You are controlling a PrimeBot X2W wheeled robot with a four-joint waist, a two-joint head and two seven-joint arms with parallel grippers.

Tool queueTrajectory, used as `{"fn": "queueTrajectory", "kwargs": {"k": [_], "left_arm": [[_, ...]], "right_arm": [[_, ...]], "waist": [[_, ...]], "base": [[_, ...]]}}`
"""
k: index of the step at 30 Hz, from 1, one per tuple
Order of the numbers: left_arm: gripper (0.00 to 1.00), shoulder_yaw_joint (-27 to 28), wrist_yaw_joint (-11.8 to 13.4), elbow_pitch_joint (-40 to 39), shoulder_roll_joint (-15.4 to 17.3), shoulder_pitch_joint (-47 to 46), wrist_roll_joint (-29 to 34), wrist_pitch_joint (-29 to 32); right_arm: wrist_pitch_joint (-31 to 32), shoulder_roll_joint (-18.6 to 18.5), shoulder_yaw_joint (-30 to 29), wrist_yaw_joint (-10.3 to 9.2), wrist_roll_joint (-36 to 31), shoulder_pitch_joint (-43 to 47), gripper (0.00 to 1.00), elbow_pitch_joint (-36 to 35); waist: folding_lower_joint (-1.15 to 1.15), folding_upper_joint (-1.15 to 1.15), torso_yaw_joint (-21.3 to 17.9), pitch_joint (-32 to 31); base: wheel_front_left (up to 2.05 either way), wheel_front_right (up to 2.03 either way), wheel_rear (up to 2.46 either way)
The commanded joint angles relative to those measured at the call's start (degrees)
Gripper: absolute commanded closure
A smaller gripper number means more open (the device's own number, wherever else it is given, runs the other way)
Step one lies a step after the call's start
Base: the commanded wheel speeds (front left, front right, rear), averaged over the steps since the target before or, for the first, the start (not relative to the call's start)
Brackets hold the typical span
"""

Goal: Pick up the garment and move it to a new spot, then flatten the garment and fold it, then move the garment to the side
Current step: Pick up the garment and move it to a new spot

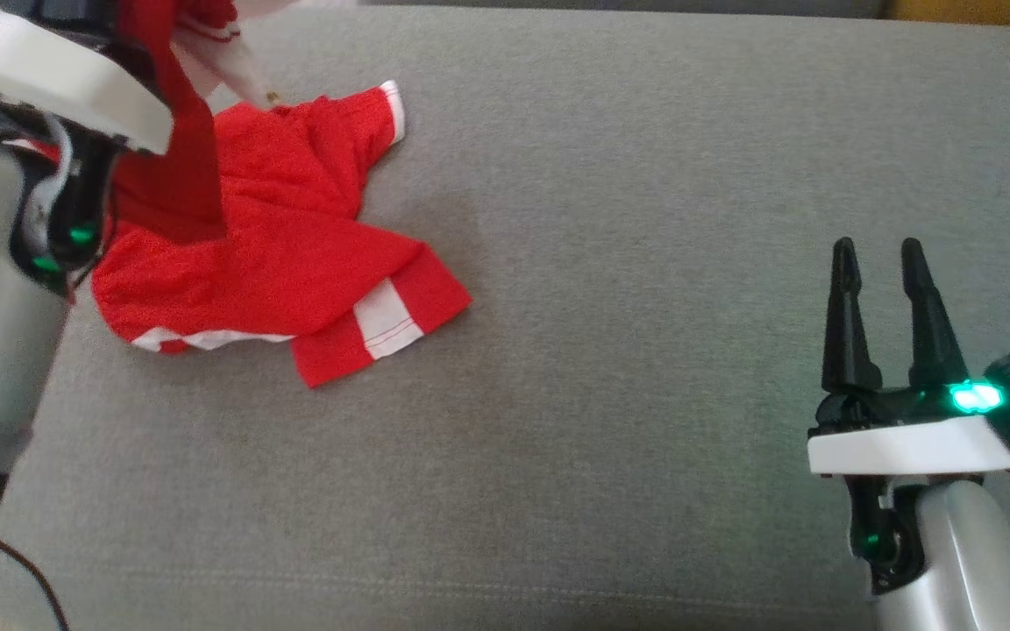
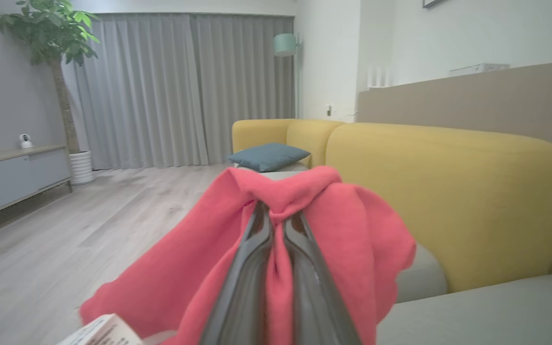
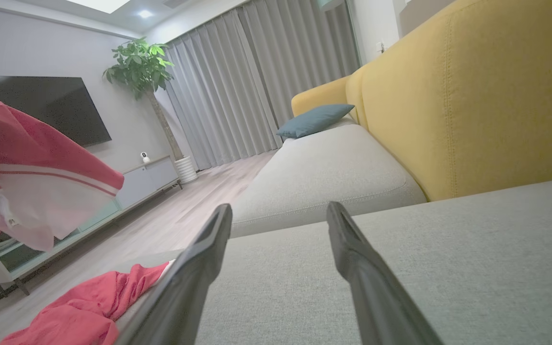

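A red garment (image 1: 277,237) with white trim lies on the grey cushion at the upper left of the head view, with another red garment lifted above it. In the left wrist view my left gripper (image 2: 278,218) is shut on a fold of the lifted garment (image 2: 333,215), and the cloth drapes over both fingers. The lifted garment (image 3: 31,163) hangs at the left of the right wrist view, while the other (image 3: 79,311) lies low on the cushion. My right gripper (image 1: 878,254) stands open and empty at the lower right, well away from the garments.
The grey cushion (image 1: 610,350) spreads wide between the garments and my right gripper. A yellow sofa back (image 2: 448,191) rises beyond it, with a blue pillow (image 2: 269,155) further along. A white label (image 2: 103,330) shows at the bottom of the left wrist view.
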Motion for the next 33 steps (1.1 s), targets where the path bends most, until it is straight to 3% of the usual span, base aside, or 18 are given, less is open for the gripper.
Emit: {"fn": "queueTrajectory", "kwargs": {"k": [1,7,16,26,33], "left_arm": [[1.00,2.64,0.89,-3.30,2.36,-1.09,-0.64,0.58],[1.00,1.60,3.00,-10.27,0.87,-0.14,-0.54,1.93],[1.00,-2.84,3.91,-15.44,-4.88,-1.36,-1.14,5.63],[1.00,-8.07,2.97,-11.23,-10.86,-4.60,0.04,7.07],[1.00,-11.36,2.04,-3.99,-14.58,-6.41,2.49,4.37]], "right_arm": [[-0.36,-0.28,1.55,0.01,0.58,-0.61,0.00,-1.82],[-0.36,-0.28,2.24,0.01,1.50,-1.07,0.00,-2.17],[-0.36,-0.28,3.42,0.01,3.00,-1.99,0.00,-3.24],[-0.36,-0.28,3.91,0.01,5.75,-4.04,0.00,-5.63],[-0.36,-0.28,4.62,0.01,7.17,-5.49,0.00,-7.11]], "waist": [[0.00,0.00,-1.22,-1.00],[0.00,0.00,-4.11,-2.03],[0.00,0.00,-11.27,-2.38],[0.00,0.00,-20.45,0.22],[0.00,0.00,-26.83,3.06]], "base": [[0.00,0.00,0.00],[0.00,0.00,0.00],[0.00,0.00,0.00],[0.00,0.00,0.00],[0.00,0.00,0.00]]}}
